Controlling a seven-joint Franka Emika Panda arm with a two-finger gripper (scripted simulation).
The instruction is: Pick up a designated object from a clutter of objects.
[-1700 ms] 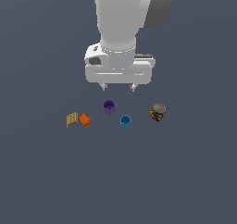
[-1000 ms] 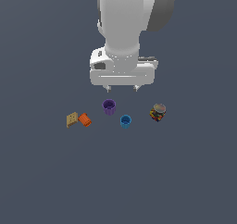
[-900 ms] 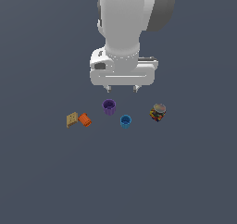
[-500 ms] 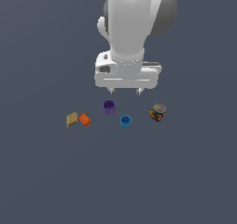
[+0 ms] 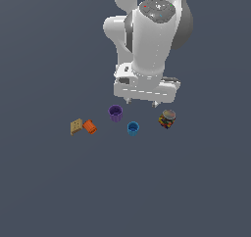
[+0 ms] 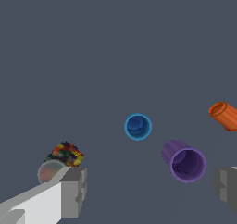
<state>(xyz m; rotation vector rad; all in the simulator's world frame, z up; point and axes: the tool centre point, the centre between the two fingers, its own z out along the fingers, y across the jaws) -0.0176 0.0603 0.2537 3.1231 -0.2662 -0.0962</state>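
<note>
Gripper is hanging wide open, holding nothing, above the purple cup and speckled jar; blue cup is sitting between them, nearer.

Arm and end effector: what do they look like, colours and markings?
The arm is glossy white with rounded cylindrical links and dark grey joint sections. A grey cap on top carries tiny coloured dots. The end effector has a wide, boxy white body and short blocky fingers, grey in the wrist view. No cables or lettering visible.
</note>
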